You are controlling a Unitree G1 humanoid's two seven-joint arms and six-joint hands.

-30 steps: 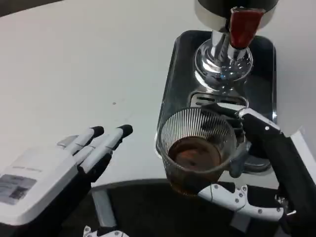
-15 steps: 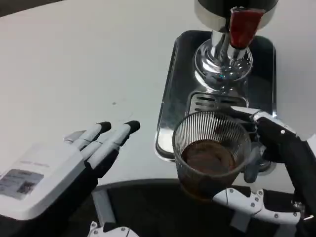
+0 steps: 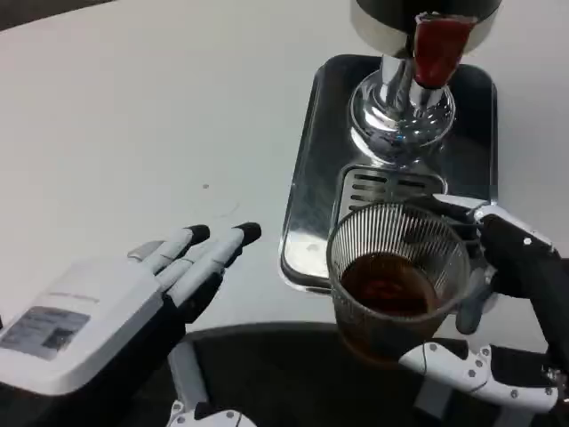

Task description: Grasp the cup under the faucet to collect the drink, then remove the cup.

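Cup point(image 3: 397, 277) shifted right, off-axis from faucet point(image 3: 407, 84); right hand point(image 3: 498, 311) grips it upright, left hand point(image 3: 133, 298) holds nothing, fingers straight, well apart.

No legible text, brand, no. or sign found. Only candidate: a small grey sticker point(image 3: 42, 330) on the white back of the left hand point(image 3: 116, 311), lower left of head view. It carries faint dark print and what may be a square code block, but chars are too small and blurred to read. A fainter line of marking sits just above it on same surface, also unreadable. Nothing else inspected bears any marking that can be made out.
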